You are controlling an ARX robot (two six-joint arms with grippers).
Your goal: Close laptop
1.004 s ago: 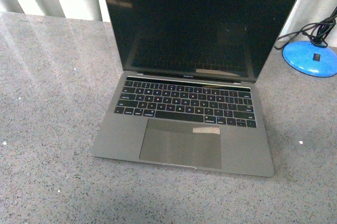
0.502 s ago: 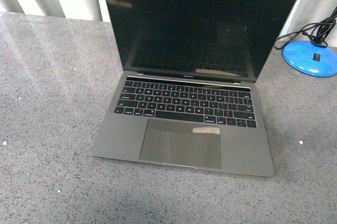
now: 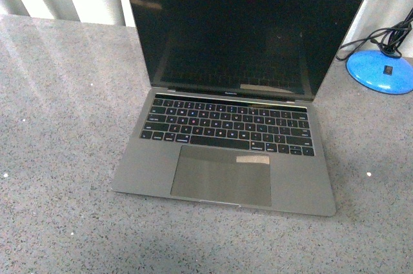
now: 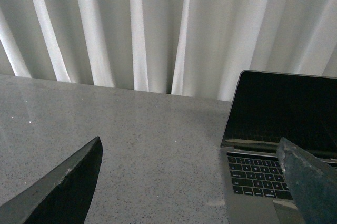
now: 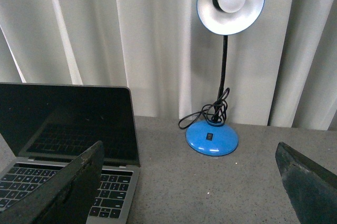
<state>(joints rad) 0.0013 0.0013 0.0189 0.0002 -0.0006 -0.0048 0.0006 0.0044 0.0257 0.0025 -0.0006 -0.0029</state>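
Observation:
The laptop [image 3: 226, 151] sits open in the middle of the grey table, its black screen [image 3: 242, 32] upright and dark, black keys and large trackpad facing me. Neither arm shows in the front view. My left gripper [image 4: 192, 182] is open over bare table, off the left side of the laptop [image 4: 263, 176], with nothing between its fingers. My right gripper [image 5: 189, 182] is open too, hanging over the table between the laptop [image 5: 63, 129] and the lamp, holding nothing.
A blue desk lamp stands at the back right; its round base [image 3: 381, 71] and coiled black cord [image 3: 387, 35] lie close to the screen's right edge. The lamp head [image 5: 230, 0] rises in front of a white curtain [image 4: 131, 29] behind the table [image 3: 58, 158].

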